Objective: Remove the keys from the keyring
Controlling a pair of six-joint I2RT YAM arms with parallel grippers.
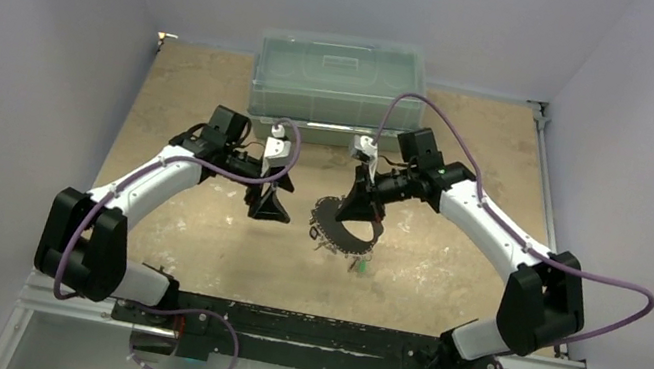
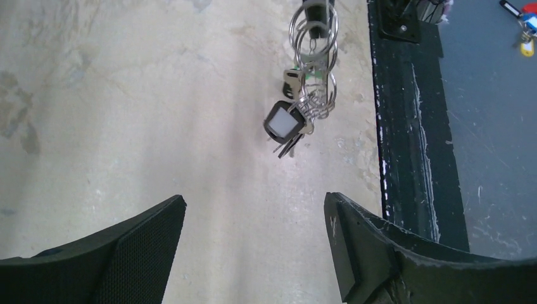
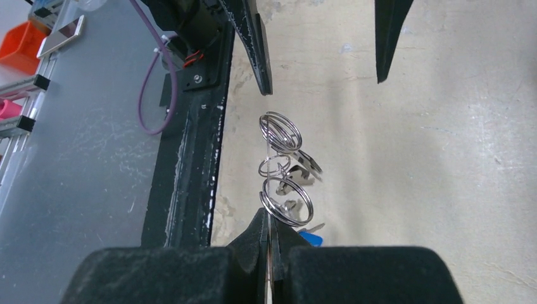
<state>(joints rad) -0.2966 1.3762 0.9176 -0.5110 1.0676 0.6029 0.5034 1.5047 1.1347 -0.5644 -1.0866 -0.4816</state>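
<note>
My right gripper (image 1: 359, 209) is shut on the keyring, a big black hoop (image 3: 270, 190) seen edge-on between its pads (image 3: 270, 218). Smaller silver split rings (image 3: 280, 133) and the keys (image 3: 304, 166) hang from it above the table; a blue key head (image 3: 310, 239) shows beside the fingers. In the left wrist view the bunch (image 2: 304, 95) hangs ahead, with a black-headed key (image 2: 283, 121) lowest. My left gripper (image 1: 271, 203) is open and empty (image 2: 254, 199), a short way left of the bunch and apart from it. A green key (image 1: 362, 265) hangs in the bunch too.
A clear plastic lidded bin (image 1: 339, 80) stands at the back centre. The black base rail (image 1: 308, 328) runs along the table's near edge, also in the wrist views (image 2: 405, 126). Purple cables loop off both arms. An orange bin (image 3: 19, 44) sits beyond the table.
</note>
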